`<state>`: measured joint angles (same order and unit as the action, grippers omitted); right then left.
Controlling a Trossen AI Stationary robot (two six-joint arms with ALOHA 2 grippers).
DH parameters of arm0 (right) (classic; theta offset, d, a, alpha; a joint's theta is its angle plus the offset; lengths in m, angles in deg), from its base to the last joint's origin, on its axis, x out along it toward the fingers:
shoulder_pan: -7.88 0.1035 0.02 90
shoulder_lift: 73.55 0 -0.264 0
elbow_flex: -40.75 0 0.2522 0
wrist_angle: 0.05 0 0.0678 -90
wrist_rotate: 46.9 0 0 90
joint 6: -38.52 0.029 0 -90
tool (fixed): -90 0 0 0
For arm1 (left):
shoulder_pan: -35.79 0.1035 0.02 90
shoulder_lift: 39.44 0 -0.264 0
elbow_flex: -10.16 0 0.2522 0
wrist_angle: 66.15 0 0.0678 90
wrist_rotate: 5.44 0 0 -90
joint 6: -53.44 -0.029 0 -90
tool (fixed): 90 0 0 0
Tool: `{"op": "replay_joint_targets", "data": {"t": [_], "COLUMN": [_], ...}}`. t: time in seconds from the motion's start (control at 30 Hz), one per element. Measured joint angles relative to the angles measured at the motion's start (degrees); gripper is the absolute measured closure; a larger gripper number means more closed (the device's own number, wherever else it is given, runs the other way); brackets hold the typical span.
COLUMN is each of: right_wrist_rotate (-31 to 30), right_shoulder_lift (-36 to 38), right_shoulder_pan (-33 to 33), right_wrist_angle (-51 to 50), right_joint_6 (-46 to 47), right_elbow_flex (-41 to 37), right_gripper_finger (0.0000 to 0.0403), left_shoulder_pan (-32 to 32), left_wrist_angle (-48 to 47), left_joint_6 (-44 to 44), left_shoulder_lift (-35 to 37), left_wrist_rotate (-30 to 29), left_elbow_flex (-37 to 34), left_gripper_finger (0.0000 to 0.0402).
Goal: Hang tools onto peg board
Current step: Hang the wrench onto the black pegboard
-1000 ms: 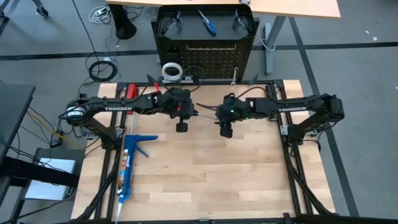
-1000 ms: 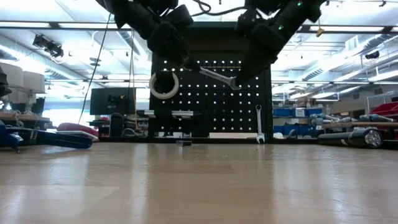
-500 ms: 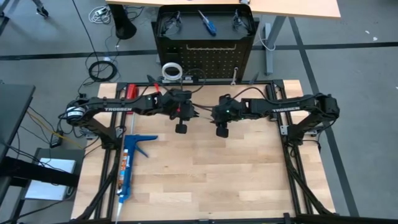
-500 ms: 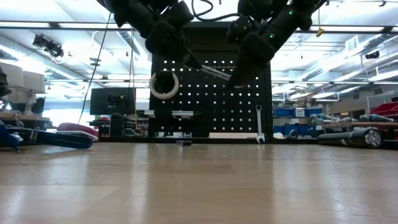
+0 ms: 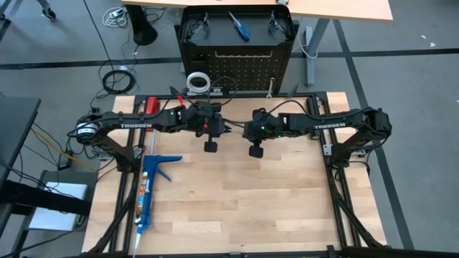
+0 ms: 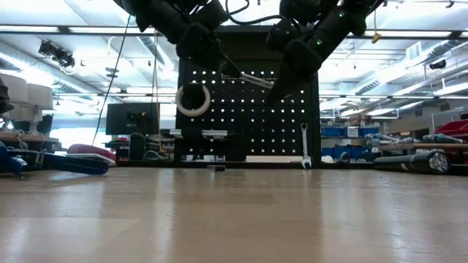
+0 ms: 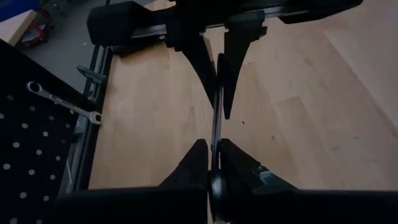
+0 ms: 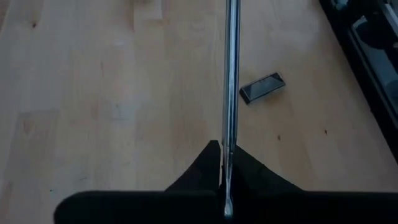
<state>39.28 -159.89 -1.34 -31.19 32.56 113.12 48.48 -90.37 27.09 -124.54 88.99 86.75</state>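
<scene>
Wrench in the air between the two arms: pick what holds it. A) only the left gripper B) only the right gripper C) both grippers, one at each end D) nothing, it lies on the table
C: in the low view the wrench spans from the left gripper to the right gripper, and each wrist view shows that arm's own fingers closed on the shaft.

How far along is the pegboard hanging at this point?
Done: tape roll and one wrench hang on the peg board. In hand: the second wrench, gripped by left gripper and right gripper together above the table. Left: hanging it.
</scene>
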Motion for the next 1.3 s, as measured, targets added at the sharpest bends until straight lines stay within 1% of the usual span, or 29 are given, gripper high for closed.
{"op": "replay_joint_targets", "data": {"t": [0.17,0.27,0.33,0.47,0.6,0.7,0.8,0.9,1.03,1.13,1.23,1.3], "right_wrist_rotate": [0.0,0.0,0.2,0.4,0.4,0.4,0.4,0.4,0.4,0.5,0.5,1.7], "right_shoulder_lift": [0.0,0.0,0.0,0.1,0.7,1.4,1.9,1.8,2.0,2.4,2.9,2.8], "right_shoulder_pan": [0.0,-0.2,-0.3,-0.3,-0.3,-0.4,-1.2,-2.4,-4.4,-6.0,-7.0,-7.1], "right_wrist_angle": [0.3,0.4,0.9,0.8,-1.1,-3.7,-6.9,-7.9,-5.4,-0.1,9.3,18.5], "right_joint_6": [0.0,0.9,1.6,2.3,3.3,4.1,5.0,6.3,10.0,15.0,20.7,24.2], "right_elbow_flex": [0.0,0.0,0.0,0.0,0.0,0.0,0.0,0.0,-1.8,-5.5,-10.8,-15.0], "right_gripper_finger": [0.0387,0.0388,0.0389,0.0389,0.0389,0.0389,0.0389,0.0389,0.0389,0.0388,0.0388,0.0388], "left_shoulder_pan": [0.0,-0.1,-0.1,-0.2,-0.2,-0.2,-0.2,-0.9,-3.0,-4.2,-4.7,-4.9], "left_wrist_angle": [0.2,1.5,4.3,8.1,6.6,3.8,2.8,4.3,11.1,18.8,26.8,32.3], "left_joint_6": [0.0,1.2,1.3,2.7,3.9,4.3,5.3,5.7,5.7,6.9,8.9,10.0], "left_shoulder_lift": [0.0,0.0,0.0,0.1,0.1,0.7,2.6,5.6,10.1,13.9,16.6,18.2], "left_wrist_rotate": [-0.7,-1.4,-1.2,-1.6,-5.2,-7.3,-7.8,-7.5,-7.1,-7.8,-9.2,-9.8], "left_elbow_flex": [0.0,0.0,0.0,0.0,0.0,0.0,-0.3,-1.6,-7.4,-13.7,-19.8,-23.2], "left_gripper_finger": [0.0381,0.0365,0.0339,0.0263,0.0196,0.0171,0.0167,0.0175,0.0191,0.0201,0.0206,0.0207]}}
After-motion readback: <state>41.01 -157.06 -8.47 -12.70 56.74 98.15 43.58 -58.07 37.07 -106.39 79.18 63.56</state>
